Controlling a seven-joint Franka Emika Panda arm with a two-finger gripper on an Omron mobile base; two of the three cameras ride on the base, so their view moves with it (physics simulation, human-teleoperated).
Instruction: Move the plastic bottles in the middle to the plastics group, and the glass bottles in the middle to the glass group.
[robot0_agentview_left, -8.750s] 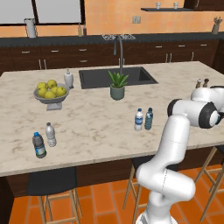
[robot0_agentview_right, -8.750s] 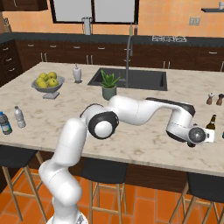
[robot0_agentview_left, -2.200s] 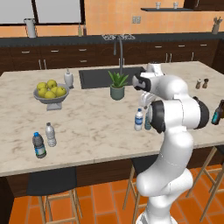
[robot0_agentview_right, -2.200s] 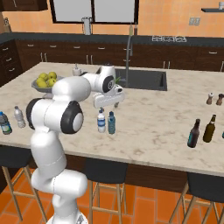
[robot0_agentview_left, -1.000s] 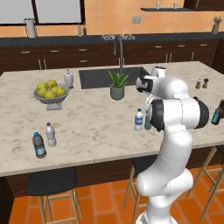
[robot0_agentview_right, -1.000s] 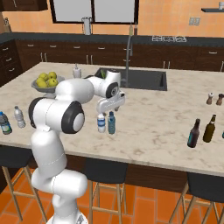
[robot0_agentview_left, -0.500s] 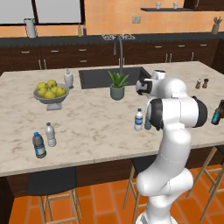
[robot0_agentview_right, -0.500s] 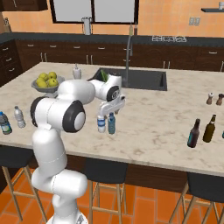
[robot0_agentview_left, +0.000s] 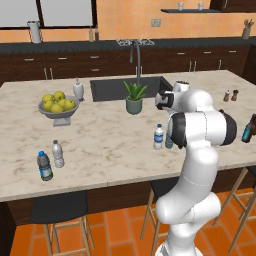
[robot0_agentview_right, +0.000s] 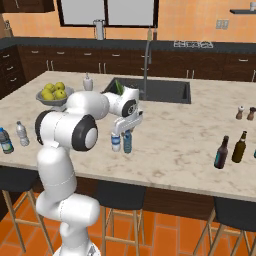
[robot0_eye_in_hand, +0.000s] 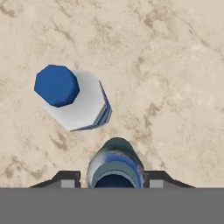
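Left base view, left to right: plastics group (robot0_agentview_left: 50, 158) at 8 o'clock on the counter (robot0_agentview_left: 100, 145), fruit bowl (robot0_agentview_left: 58, 105) at 10, potted plant (robot0_agentview_left: 134, 97) near centre. Clear blue-cap bottle (robot0_agentview_left: 158, 136) upright just right of centre, blue-tinted bottle (robot0_agentview_left: 168, 140) beside it at 3. Gripper (robot0_eye_in_hand: 113, 180) is over the tinted one, fingers (robot0_eye_in_hand: 65, 179) flanking it, apparently pinching it. Glass group (robot0_agentview_right: 221, 152) at 3 in the right base view.
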